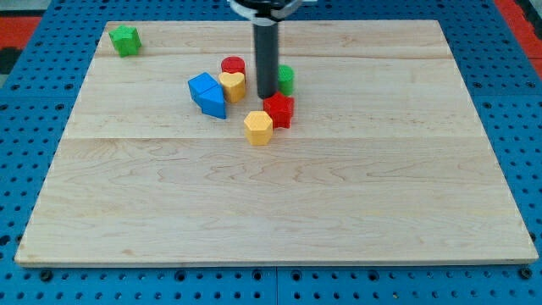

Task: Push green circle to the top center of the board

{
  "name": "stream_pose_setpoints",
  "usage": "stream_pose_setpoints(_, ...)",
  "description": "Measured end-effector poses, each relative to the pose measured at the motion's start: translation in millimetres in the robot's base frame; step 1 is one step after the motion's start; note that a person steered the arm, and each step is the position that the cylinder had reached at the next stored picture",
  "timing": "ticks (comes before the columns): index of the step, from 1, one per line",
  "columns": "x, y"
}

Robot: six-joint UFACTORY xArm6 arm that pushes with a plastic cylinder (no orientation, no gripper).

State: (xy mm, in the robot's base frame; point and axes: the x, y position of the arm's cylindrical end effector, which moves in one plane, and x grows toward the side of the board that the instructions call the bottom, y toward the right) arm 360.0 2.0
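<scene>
- The blue pegboard base (508,169), dotted with rows of small holes, is framing the scene on every side, and a red strip (518,12) is showing at the view's top right corner.
- The worktop (271,212), a pale wooden board of joined planks, is lying flat on that base, its grain running across the view.
- The dark rod is coming down from the view's top centre, and my tip (267,95) is resting on the wood just to the view's left of the green circle; there is no pincer on this arm, so no grasp can be told.
- The blue block (208,94) is sitting left of the cluster, touching the yellow heart-like block (233,85).
- The red star-like block (278,110) is lying just below my tip, touching the yellow hexagon block (258,128).
- The red cylinder (233,65) is standing behind the yellow heart-like block.
- The green circle (286,80) is sitting toward the top edge, near centre, partly hidden by the rod.
- The green star-like block (125,40) is lying alone at the top left corner.
</scene>
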Motion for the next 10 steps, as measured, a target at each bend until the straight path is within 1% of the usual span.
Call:
stream_pose_setpoints(1,7,18)
stream_pose_setpoints(2,-3,72)
stream_pose_setpoints(3,-46,26)
stream_pose_setpoints(4,-23,41)
stream_pose_setpoints(5,11,40)
stream_pose_setpoints(6,-40,14)
stream_pose_setpoints(7,-81,-36)
stream_pose_setpoints(8,-60,-26)
stream_pose_setpoints(10,-44,-87)
